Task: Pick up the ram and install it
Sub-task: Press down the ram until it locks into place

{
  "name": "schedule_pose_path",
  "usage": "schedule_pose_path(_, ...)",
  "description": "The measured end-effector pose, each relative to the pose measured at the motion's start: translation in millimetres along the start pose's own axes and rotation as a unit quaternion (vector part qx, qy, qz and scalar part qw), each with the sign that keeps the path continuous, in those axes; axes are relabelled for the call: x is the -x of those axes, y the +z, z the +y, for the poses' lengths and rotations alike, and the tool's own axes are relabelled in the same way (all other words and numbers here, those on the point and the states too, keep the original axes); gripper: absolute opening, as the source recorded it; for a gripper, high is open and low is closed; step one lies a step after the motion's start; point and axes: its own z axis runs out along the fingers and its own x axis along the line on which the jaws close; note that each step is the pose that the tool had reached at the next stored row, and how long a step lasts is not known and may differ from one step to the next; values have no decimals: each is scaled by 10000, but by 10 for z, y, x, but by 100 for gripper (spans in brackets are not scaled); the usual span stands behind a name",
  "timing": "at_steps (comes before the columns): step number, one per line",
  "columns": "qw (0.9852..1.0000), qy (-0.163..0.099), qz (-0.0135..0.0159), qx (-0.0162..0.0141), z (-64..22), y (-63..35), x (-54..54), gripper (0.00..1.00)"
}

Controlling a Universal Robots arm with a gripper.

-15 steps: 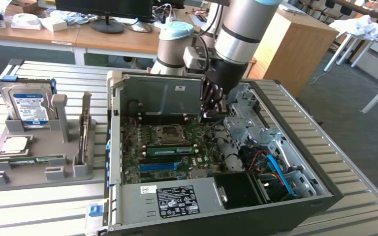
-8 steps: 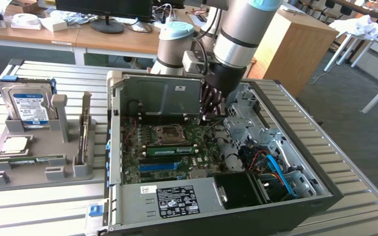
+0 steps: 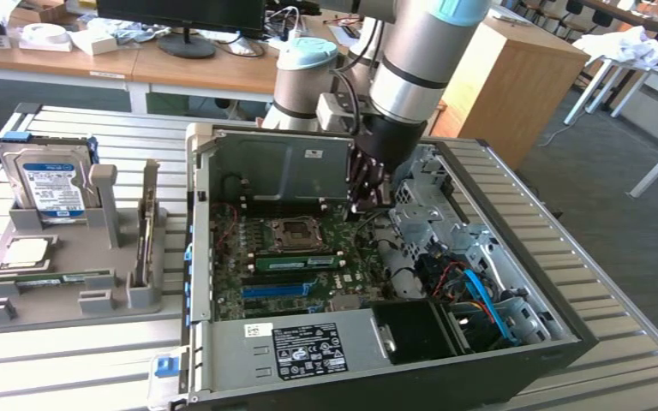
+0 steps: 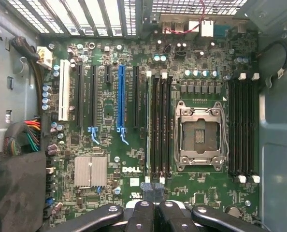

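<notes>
The gripper (image 4: 153,192) is closed with nothing between its fingers, at the end of the memory slots on the motherboard (image 4: 105,63). The ram (image 3: 295,261) stands in a slot beside the processor socket; seen from above, its thin edge is hard to make out. A second green stick (image 3: 49,277) lies in the grey holder (image 3: 66,301), partly hidden.

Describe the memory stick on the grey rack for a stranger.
At the exterior view's left, beside the open computer case, stands a grey rack. On it lies the memory stick: long, thin, green, unlike the square silver chip and blue-labelled hard drive nearby.
</notes>
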Motion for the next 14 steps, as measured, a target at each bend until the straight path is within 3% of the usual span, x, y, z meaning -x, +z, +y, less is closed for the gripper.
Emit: schedule_pose_path(14,10000,0,0,0,-4,72,-2,10)
